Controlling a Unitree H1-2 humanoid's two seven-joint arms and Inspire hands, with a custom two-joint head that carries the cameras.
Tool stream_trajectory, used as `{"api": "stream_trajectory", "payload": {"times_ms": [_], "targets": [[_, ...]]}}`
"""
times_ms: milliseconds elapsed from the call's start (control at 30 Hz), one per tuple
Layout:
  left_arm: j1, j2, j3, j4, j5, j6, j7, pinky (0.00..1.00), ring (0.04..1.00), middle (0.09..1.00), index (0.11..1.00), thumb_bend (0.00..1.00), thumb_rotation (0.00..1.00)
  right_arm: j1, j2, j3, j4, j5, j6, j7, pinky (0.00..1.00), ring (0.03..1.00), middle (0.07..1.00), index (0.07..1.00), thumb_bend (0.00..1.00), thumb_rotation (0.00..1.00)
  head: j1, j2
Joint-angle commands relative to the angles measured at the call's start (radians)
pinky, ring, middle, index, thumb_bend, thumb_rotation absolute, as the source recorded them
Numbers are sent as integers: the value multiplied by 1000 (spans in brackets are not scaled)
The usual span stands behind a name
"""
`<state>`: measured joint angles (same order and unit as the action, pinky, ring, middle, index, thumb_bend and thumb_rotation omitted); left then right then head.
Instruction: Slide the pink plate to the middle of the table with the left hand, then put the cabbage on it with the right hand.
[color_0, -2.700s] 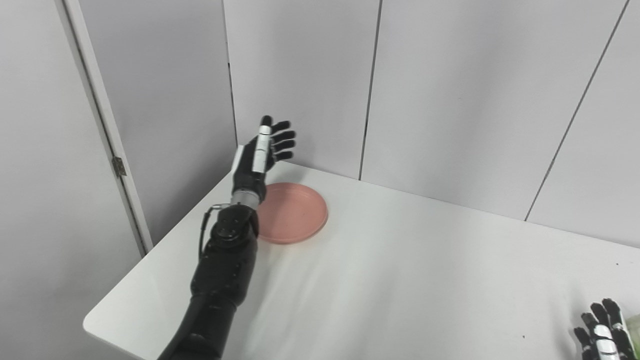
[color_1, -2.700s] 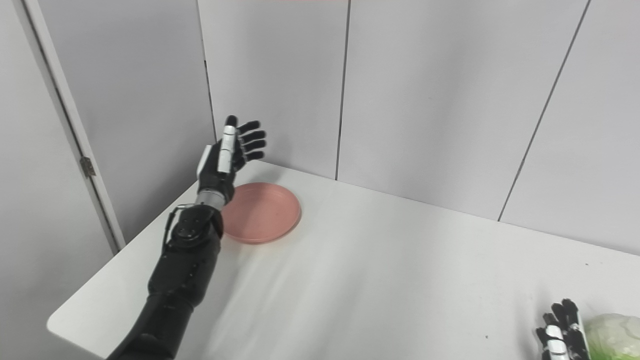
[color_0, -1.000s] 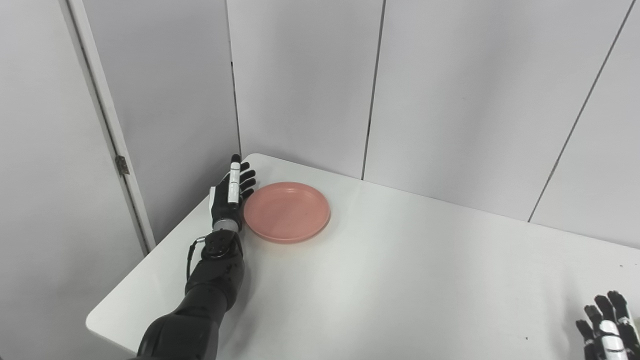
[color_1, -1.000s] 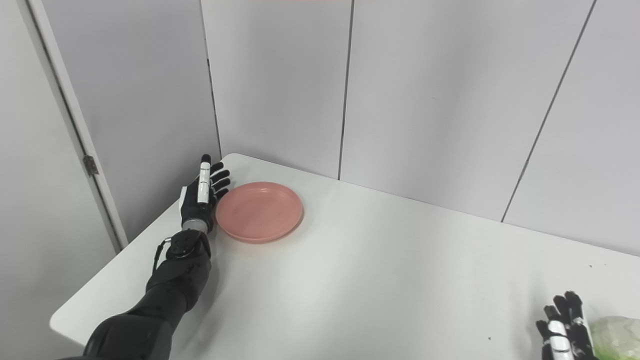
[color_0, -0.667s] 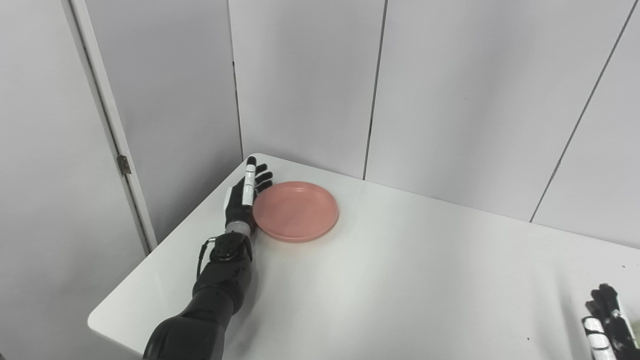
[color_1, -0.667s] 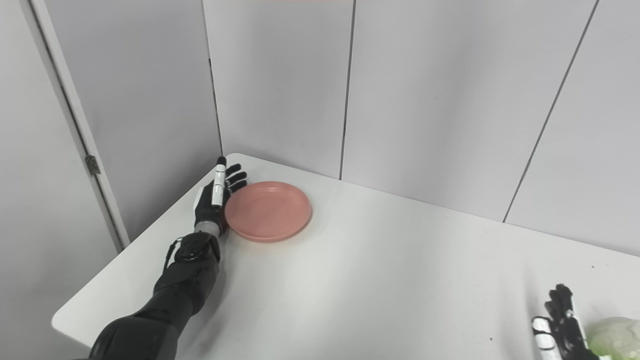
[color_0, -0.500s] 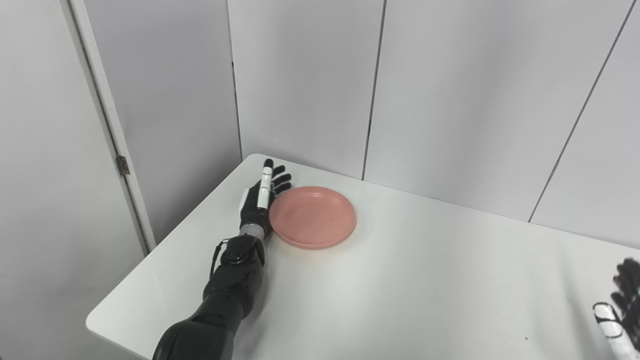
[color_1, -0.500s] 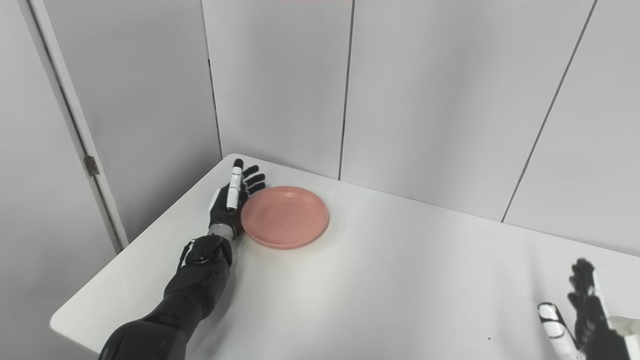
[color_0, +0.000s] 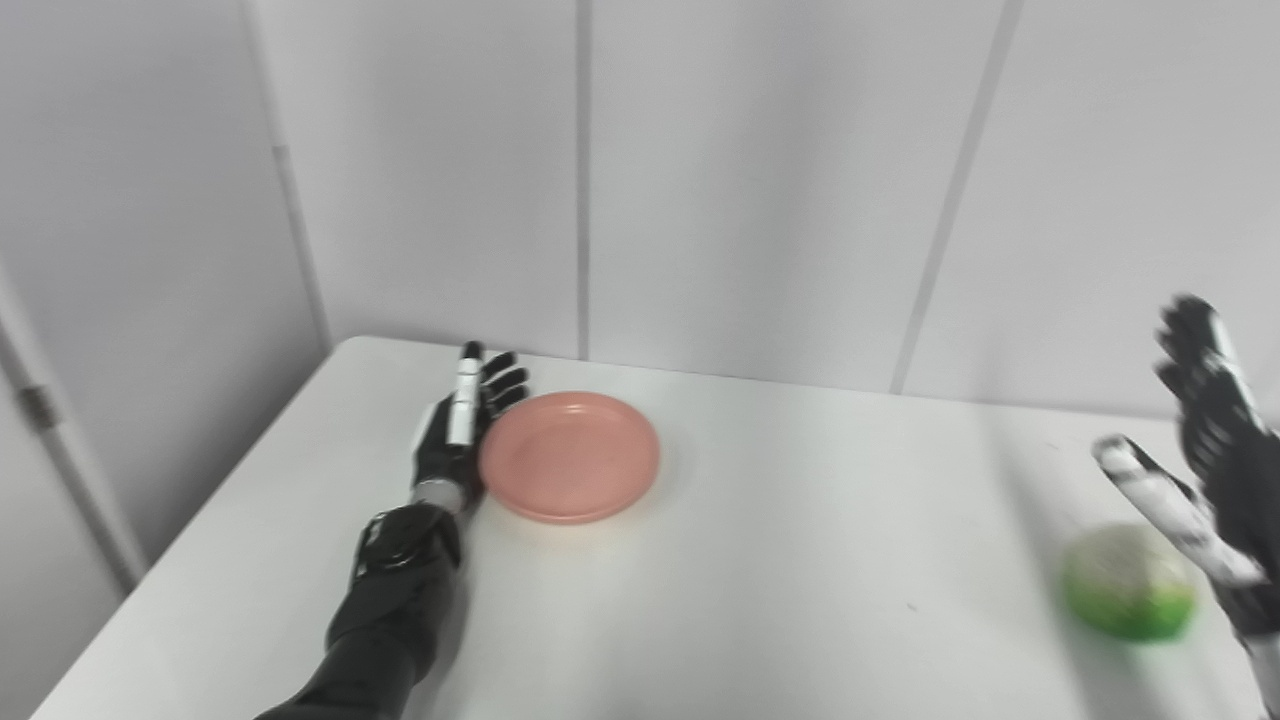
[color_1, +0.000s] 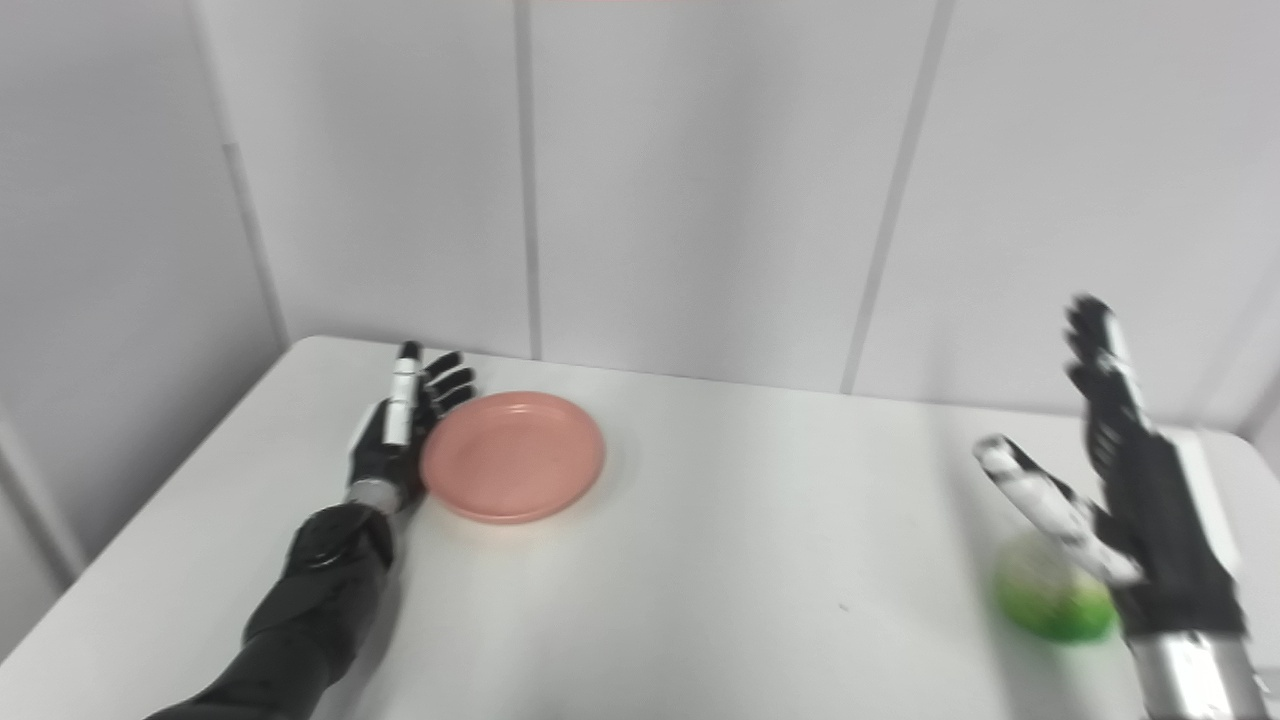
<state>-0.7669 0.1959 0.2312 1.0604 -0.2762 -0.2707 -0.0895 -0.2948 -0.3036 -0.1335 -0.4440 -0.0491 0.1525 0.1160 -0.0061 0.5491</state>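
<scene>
Now the left robot hand (color_0: 455, 425) stands on its little-finger edge on the table (color_0: 760, 600), fingers spread and holding nothing, its palm pressed against the left rim of the pink plate (color_0: 569, 455). Half a second ago hand and plate sat closer to the table's left corner; the whole view has also swung rightward since then, so part of that shift belongs to the camera, but the plate has plainly travelled along with the pushing palm. It still lies on the left half of the table, just right of the left robot hand, so the slide looks only partly done and more pushing toward the centre seems needed.

Farther right, the cabbage (color_0: 1128, 594) has come fully into view, sitting on the table well apart from the plate. The right robot hand (color_1: 1130, 510) is blurred with motion; it has risen from the bottom edge and now hangs above and just right of the cabbage, fingers spread, gripping nothing. That suggests it is readying its grasp early, while the plate is not yet in place.
</scene>
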Motion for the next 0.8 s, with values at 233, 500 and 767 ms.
{"api": "stream_trajectory", "payload": {"times_ms": [233,500,767], "targets": [[11,-84,-57,-136,10,60,-44,871,848,816,802,794,991,-59,-108,-69,-11,-67,72,-17,994,970,963,977,647,753,-278,56],[66,-210,-84,-246,13,88,-21,808,828,818,806,762,994,-98,-256,-66,91,-93,163,56,964,976,973,992,697,803,-367,69],[130,-326,-118,-376,57,120,67,795,823,812,798,787,977,-108,-390,16,154,-205,247,133,975,980,966,978,723,851,-377,82]]}}
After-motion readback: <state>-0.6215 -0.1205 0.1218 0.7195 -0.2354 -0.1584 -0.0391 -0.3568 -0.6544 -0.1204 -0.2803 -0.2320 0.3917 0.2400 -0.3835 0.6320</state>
